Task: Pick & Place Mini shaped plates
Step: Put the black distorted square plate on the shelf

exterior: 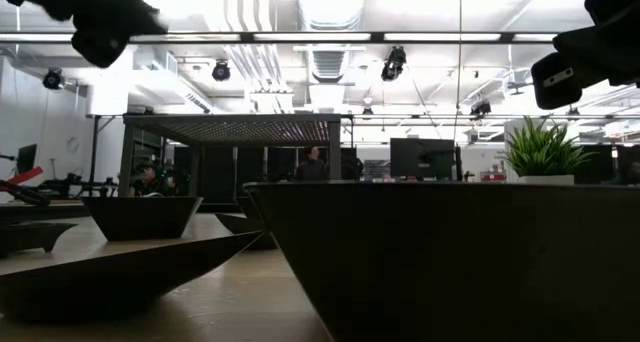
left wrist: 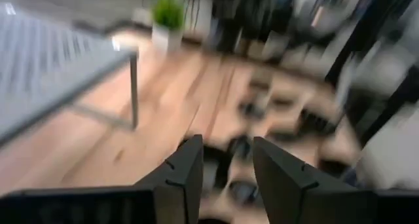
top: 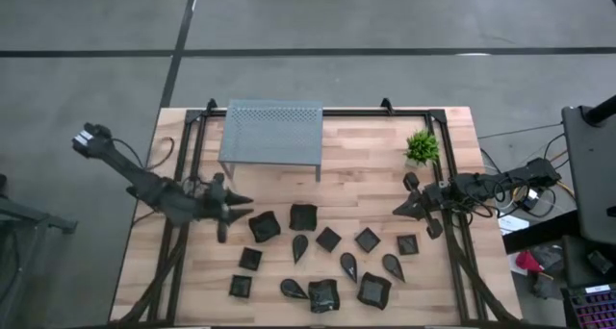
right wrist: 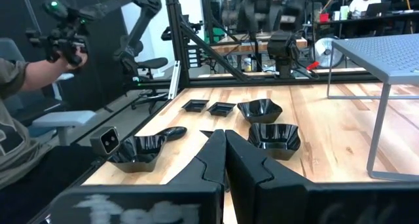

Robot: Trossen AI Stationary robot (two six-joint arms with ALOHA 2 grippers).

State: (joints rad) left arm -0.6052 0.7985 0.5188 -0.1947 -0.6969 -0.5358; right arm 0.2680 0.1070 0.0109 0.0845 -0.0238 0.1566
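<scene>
Several small black mini shaped plates lie flat on the near half of the wooden table: wavy-rimmed ones, diamonds, teardrops and squares. My left gripper hovers open above the table, just left of the nearest wavy plate; its fingers stand apart in the blurred left wrist view. My right gripper is shut and hovers right of the plates, pointing at them. In the right wrist view, wavy plates lie ahead.
The grey perforated metal stand is on the far middle of the table, and the small green plant sits at the far right. Black rails run along both sides. A person's hand shows beyond the table.
</scene>
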